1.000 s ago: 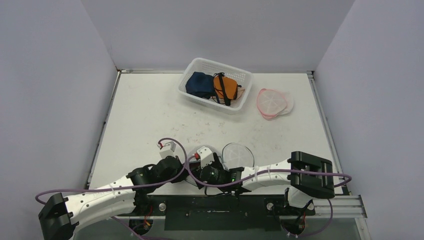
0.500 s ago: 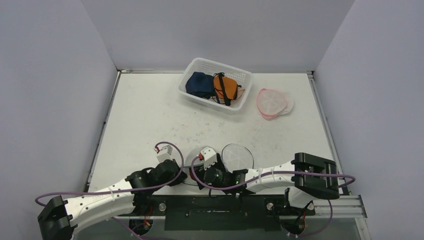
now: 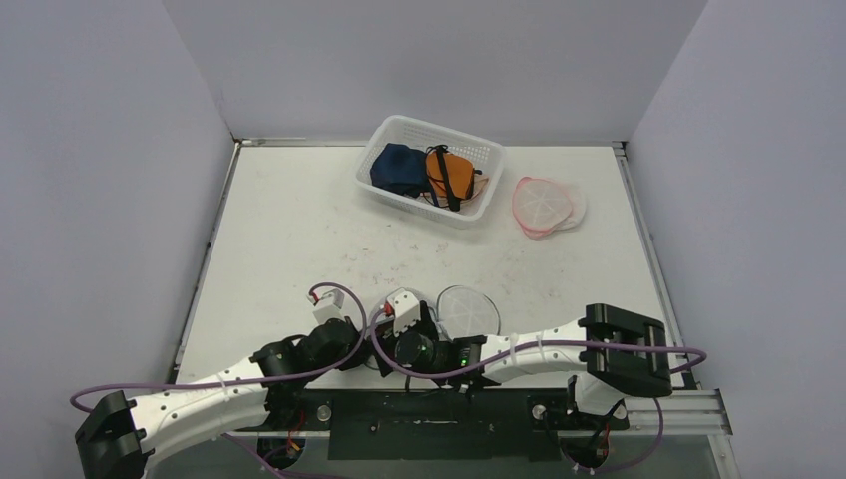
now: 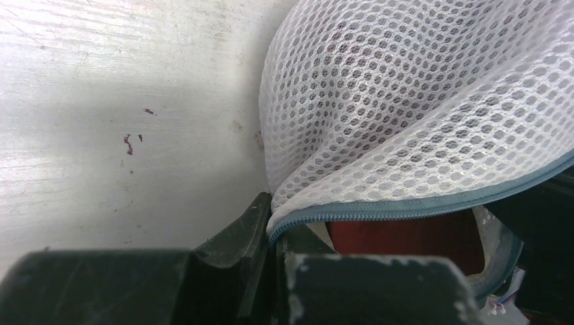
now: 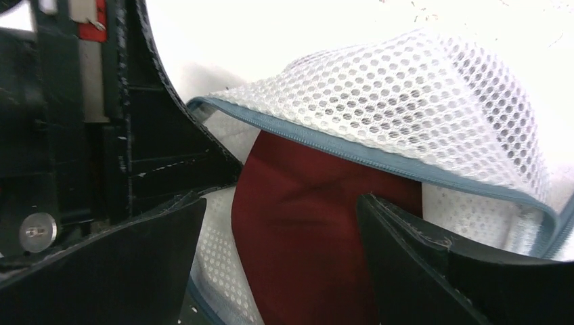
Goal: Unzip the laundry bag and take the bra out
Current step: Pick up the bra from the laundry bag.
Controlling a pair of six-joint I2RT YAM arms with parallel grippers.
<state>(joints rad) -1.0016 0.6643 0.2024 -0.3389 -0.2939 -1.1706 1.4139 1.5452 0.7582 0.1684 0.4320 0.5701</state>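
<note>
- Top external: both arms lie low across the near edge of the table [image 3: 299,230], wrists meeting at the laundry bag [image 3: 471,309] just ahead of the bases.
- Left arm comes in from the left with its forearm nearly flat. Right arm comes in from the right. Purple cables [image 3: 337,290] loop over both wrists.
- Left pincer [image 4: 271,211]: jaws closed tight, pinching the bag's zipper edge at the corner where the mesh folds. The bag's upper layer is raised off the table there.
- Right pincer [image 5: 283,202]: jaws spread wide at the bag's mouth, one black finger [image 5: 135,250] on each side of the bra [image 5: 304,223]. Cannot tell if either finger touches the fabric.
- Bag is unzipped along the side seen by both wrist cameras, and its top layer arches up like a hood.
- Bra is still inside the bag, showing through the opening and dimly through the mesh.
- Bag: white honeycomb mesh, soft, domed, with a grey-blue zipper band along the edge.
- Bra: dark red, smooth matte cloth with shallow creases.
- Table: white, scuffed, with small red specks.
- Far side: a white slotted plastic basket [image 3: 449,132] holding a blue cloth [image 3: 397,168] and an orange item [image 3: 451,175]. Just to its right lies a flat round pink-rimmed mesh pouch [image 3: 544,205].
</note>
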